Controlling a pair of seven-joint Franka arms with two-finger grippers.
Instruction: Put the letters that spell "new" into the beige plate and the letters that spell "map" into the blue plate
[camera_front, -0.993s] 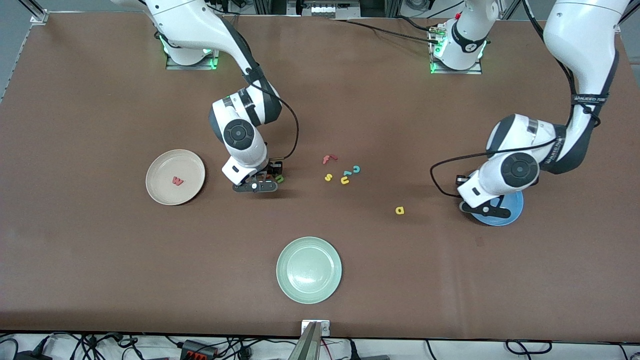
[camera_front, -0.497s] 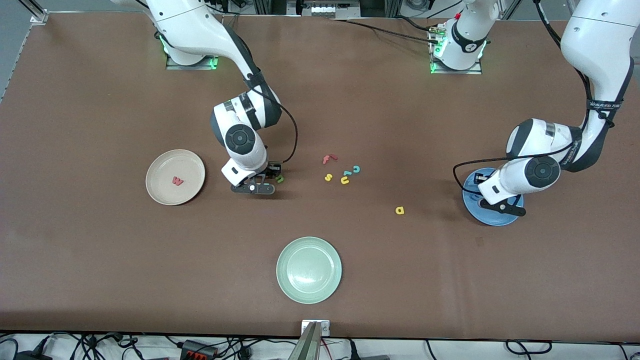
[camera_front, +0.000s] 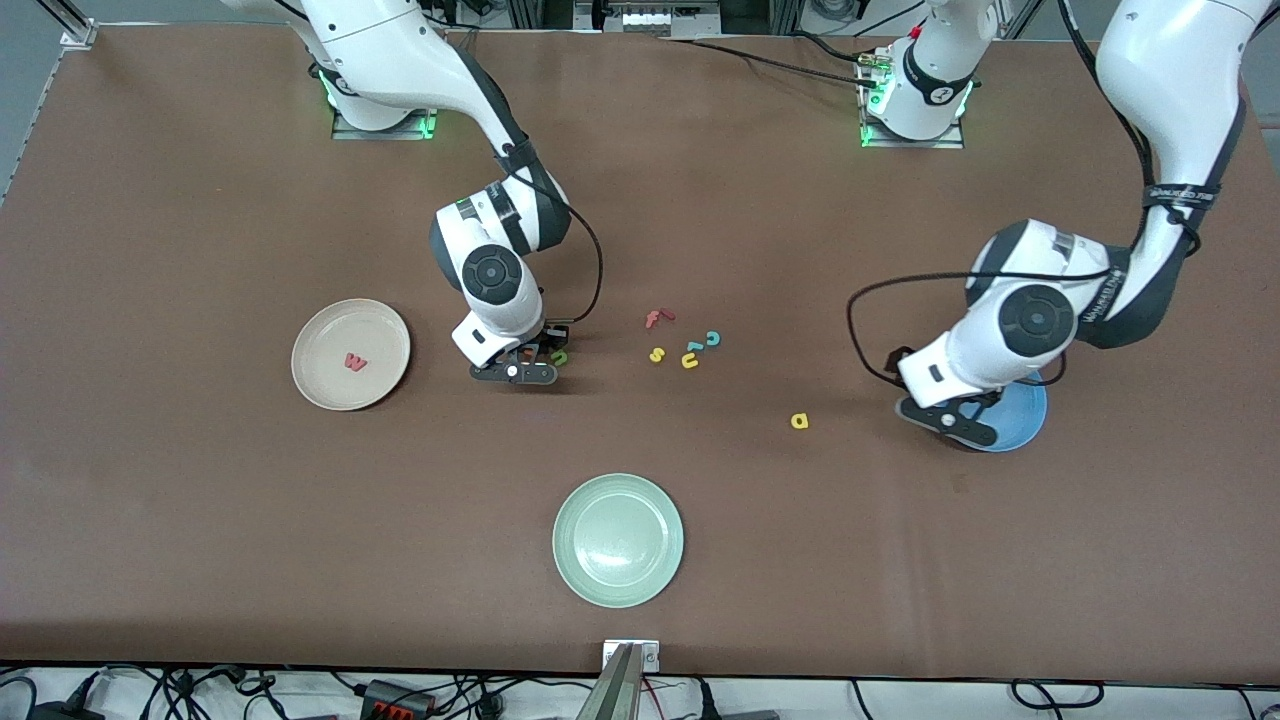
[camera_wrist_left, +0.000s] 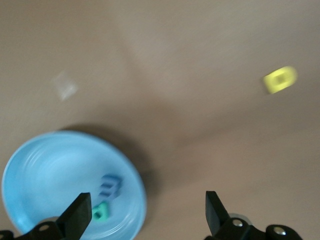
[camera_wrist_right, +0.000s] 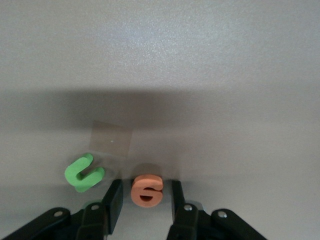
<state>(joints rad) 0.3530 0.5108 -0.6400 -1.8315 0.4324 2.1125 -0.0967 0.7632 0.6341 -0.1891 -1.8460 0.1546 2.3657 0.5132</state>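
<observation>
My right gripper (camera_front: 527, 355) (camera_wrist_right: 145, 199) is low over the table, open, its fingers (camera_wrist_right: 114, 200) on either side of the orange e (camera_wrist_right: 147, 190) with a small gap on each side. The green n (camera_wrist_right: 84, 173) (camera_front: 560, 356) lies just beside it. The pinkish-red w (camera_front: 355, 361) lies in the beige plate (camera_front: 320, 340). My left gripper (camera_front: 950, 422) (camera_wrist_left: 146, 210) hangs wide open and empty over the rim of the blue plate (camera_front: 1028, 412) (camera_wrist_left: 45, 165). In that plate lie the blue m (camera_wrist_left: 111, 186) and the teal p (camera_wrist_left: 101, 213). The yellow a (camera_front: 799, 421) (camera_wrist_left: 280, 80) lies on the table.
A red f (camera_front: 657, 318), yellow s (camera_front: 657, 354), yellow u (camera_front: 690, 361) and teal c (camera_front: 713, 338) cluster mid-table. A pale green plate (camera_front: 618, 540) sits nearer the front camera. A clear scrap of tape (camera_wrist_right: 112, 140) lies by the n.
The left gripper has opened wide and swung from over the plate's middle back to its rim. The right gripper's jaws have narrowed around the orange e.
</observation>
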